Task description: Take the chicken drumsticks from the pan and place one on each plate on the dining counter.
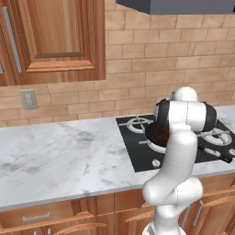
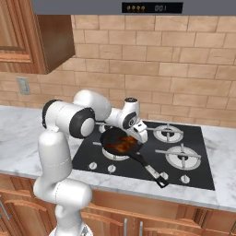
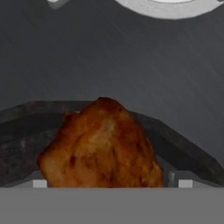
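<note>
A glossy reddish-brown chicken drumstick fills the hand view's foreground, lying in the black pan [image 2: 120, 142] on the cooktop [image 2: 193, 159]; the gripper [image 2: 140, 134] hangs spread wide just above the pan, gripping nothing.

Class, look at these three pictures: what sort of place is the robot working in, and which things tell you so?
A home kitchen, most likely: a black cooktop with a pan on it, set in a marble counter, with wooden cabinets on a brick wall.

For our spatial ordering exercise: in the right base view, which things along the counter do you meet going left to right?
Wall outlet → robot arm → pan holding chicken drumsticks → front right burner.
</note>
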